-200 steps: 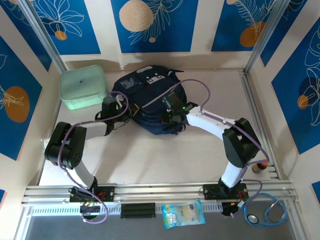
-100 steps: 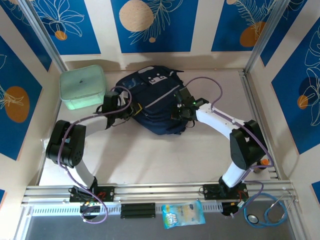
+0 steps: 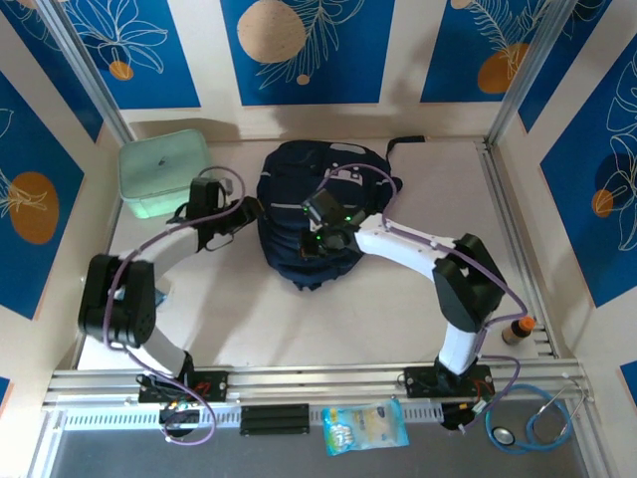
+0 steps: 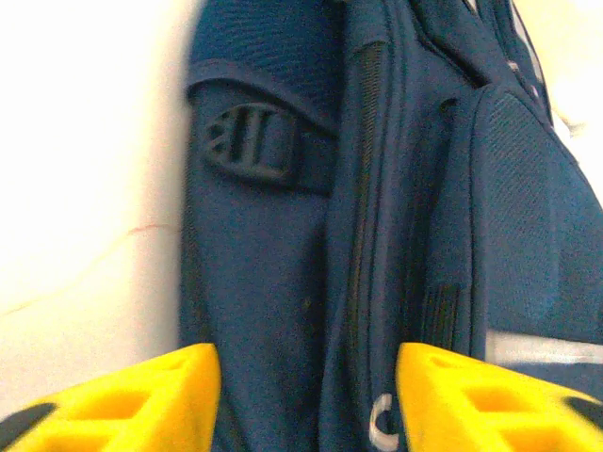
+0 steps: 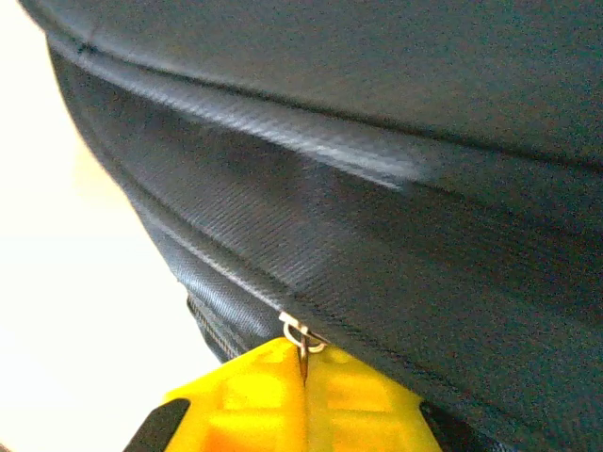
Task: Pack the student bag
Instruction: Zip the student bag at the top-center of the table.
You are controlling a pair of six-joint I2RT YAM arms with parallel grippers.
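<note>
The student bag (image 3: 333, 184), dark navy, lies at the middle back of the table with a black strap trailing to its far right. My left gripper (image 3: 251, 210) sits at its left side, open. In the left wrist view the yellow fingers (image 4: 141, 395) stand apart with the bag's side panel (image 4: 264, 273), a black buckle (image 4: 247, 146) and a small metal ring (image 4: 382, 424) between and beyond them, nothing gripped. My right gripper (image 3: 320, 241) rests on the bag's near part. Its fingertips (image 5: 303, 363) are shut on the bag's metal zipper pull (image 5: 301, 334).
A mint green lidded box (image 3: 162, 171) stands at the back left, close to my left arm. A small bottle (image 3: 516, 330) is at the right edge. A snack packet (image 3: 365, 426) and a stethoscope (image 3: 532, 422) lie in front of the rail.
My left gripper has opened and let go of the bag. The right gripper, still shut on the zipper pull, swung left, and the bag has turned and shifted right.
</note>
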